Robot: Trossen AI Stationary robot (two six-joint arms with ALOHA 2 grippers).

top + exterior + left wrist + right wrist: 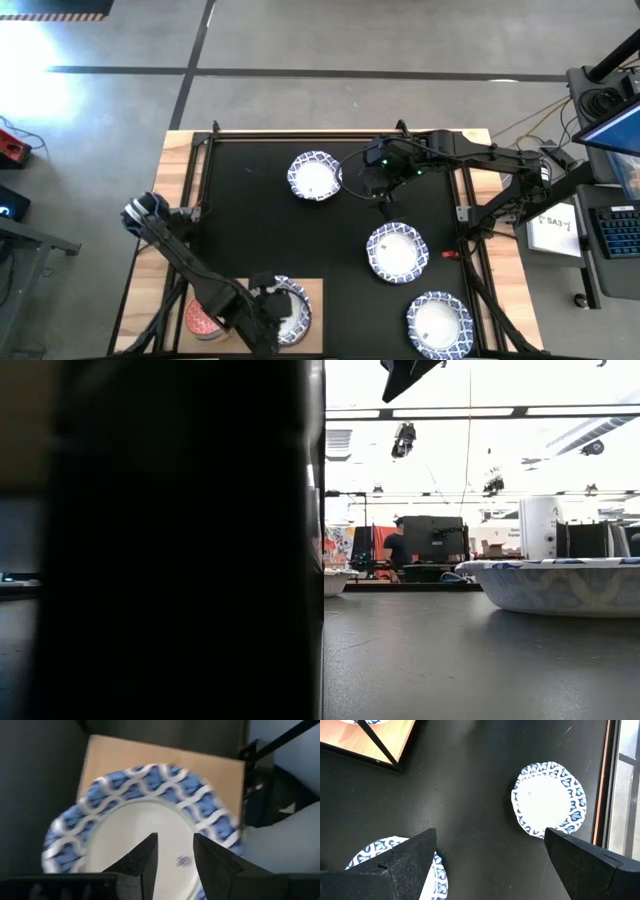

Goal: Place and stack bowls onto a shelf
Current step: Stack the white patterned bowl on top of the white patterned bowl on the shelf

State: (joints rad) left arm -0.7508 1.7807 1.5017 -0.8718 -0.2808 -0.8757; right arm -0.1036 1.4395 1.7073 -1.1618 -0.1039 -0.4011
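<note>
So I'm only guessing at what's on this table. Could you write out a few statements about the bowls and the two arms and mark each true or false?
1. Three blue-rimmed white bowls sit on the black mat: far, middle, near. True.
2. The wooden shelf holds no bowls. False: a blue-rimmed bowl and a red-pink bowl are there.
3. The left end effector is over the blue-rimmed bowl on the shelf. True.
4. The right end effector grips a bowl. False: it is wide open above the mat, holding nothing.
5. All the bowls on the mat are stacked together. False: each sits apart.
</note>
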